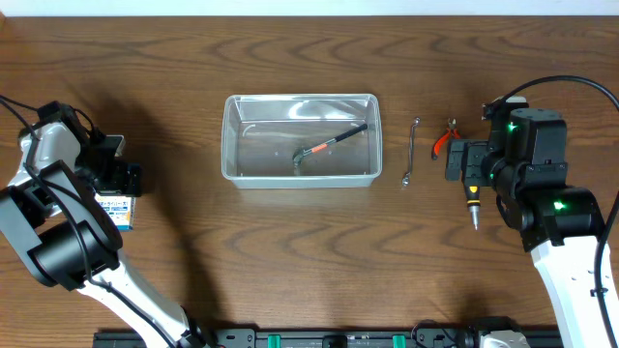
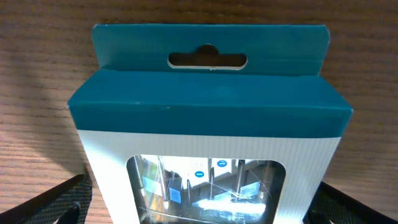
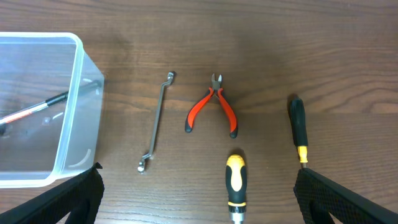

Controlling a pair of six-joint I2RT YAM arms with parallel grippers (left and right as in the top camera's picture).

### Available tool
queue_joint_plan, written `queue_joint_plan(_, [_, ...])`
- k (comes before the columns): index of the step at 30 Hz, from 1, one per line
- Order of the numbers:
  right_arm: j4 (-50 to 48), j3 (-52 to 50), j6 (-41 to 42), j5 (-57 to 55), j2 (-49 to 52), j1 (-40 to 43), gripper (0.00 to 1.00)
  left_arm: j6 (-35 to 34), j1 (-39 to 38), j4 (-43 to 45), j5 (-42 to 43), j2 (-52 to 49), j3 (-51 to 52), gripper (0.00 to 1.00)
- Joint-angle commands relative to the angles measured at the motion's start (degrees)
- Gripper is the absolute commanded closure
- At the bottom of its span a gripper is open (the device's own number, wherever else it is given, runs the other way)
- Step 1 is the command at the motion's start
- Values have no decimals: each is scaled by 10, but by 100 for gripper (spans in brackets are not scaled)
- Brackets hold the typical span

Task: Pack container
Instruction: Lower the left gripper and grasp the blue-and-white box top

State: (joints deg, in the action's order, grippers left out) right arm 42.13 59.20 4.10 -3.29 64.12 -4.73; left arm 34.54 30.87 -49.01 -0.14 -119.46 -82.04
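Note:
The clear plastic container stands at the table's middle. A small hammer with a red and black handle lies inside it. The container's near corner shows in the right wrist view. My left gripper is open at the far left, its fingers on either side of a blue-and-white card box that stands on the table. My right gripper is open and empty. It hangs over the tools to the right of the container.
Right of the container lie a steel wrench, red-handled pliers, a yellow-and-black screwdriver and a thinner black screwdriver. The wrench and pliers also show from overhead. The card box sits near the left edge.

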Motion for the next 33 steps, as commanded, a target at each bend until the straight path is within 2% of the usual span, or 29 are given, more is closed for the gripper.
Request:
queue_joint_plan(1, [-4, 14, -5, -3, 1, 3, 1, -3, 0, 1, -7, -11, 21, 2])
queue_joint_plan(7, [-4, 14, -5, -3, 1, 3, 1, -10, 0, 1, -5, -11, 21, 0])
queue_joint_plan(20, [-3, 14, -5, -3, 1, 3, 1, -13, 0, 1, -3, -11, 21, 24])
queue_joint_plan(33, [-3, 14, -5, -3, 1, 3, 1, -14, 0, 1, -3, -11, 21, 36])
